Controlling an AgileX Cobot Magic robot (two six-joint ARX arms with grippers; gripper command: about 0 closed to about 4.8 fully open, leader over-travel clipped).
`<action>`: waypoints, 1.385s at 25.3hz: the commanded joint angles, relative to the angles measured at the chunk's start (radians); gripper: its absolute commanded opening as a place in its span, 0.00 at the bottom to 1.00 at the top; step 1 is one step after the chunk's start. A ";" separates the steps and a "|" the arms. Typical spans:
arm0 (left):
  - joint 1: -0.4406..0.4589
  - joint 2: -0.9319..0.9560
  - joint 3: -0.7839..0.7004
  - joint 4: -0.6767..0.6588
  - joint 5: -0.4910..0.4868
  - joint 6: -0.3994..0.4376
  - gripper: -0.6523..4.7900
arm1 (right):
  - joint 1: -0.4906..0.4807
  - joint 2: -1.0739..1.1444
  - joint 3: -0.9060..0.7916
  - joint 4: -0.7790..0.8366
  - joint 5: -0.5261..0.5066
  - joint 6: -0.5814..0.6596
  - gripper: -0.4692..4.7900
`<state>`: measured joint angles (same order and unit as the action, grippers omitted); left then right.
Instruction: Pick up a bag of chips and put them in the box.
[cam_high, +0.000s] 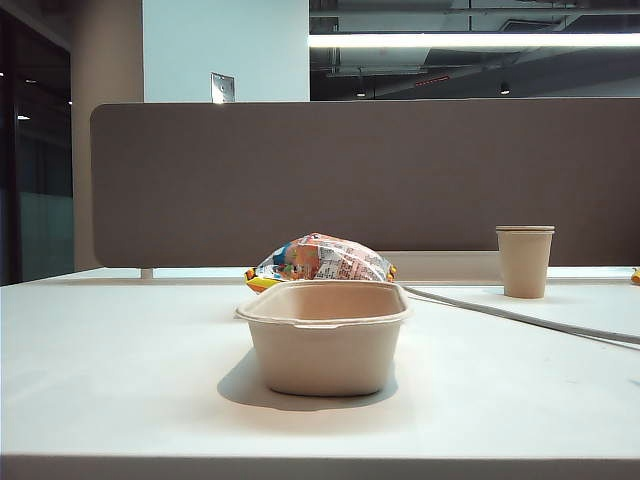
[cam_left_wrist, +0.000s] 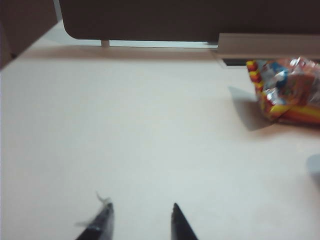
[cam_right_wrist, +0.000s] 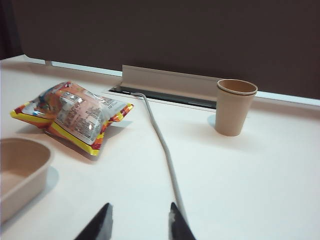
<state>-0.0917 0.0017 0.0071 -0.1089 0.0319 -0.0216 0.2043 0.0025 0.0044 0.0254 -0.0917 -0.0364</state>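
The bag of chips (cam_high: 322, 260), shiny orange-red with a yellow stripe and a white label panel, lies flat on the white table just behind the box (cam_high: 325, 345). The box is a beige oblong tray standing empty at the table's middle. Neither arm shows in the exterior view. In the left wrist view my left gripper (cam_left_wrist: 141, 207) hovers over bare table, open and empty, with the bag of chips (cam_left_wrist: 290, 90) well off to one side. My right gripper (cam_right_wrist: 140, 207) is open and empty too, short of the bag (cam_right_wrist: 75, 112) and well above the table.
A beige paper cup (cam_high: 524, 260) stands at the back right. A grey cable (cam_high: 520, 318) runs from the slot behind the bag toward the right edge, passing beyond and well below my right gripper's fingertip (cam_right_wrist: 175, 220). A brown partition (cam_high: 360, 180) closes off the table's far side.
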 joint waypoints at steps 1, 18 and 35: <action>-0.001 0.001 0.003 0.053 0.082 -0.260 0.39 | 0.001 0.001 -0.001 0.017 -0.076 0.243 0.37; -0.001 0.001 0.184 0.130 0.361 -0.553 0.40 | 0.002 0.149 0.465 -0.218 -0.198 0.266 0.50; -0.001 0.218 0.576 -0.300 0.583 -0.191 0.40 | 0.092 1.141 1.295 -0.687 -0.242 -0.329 0.55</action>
<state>-0.0921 0.1978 0.5728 -0.4160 0.5980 -0.2398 0.2817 1.1183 1.2751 -0.6659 -0.3302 -0.2905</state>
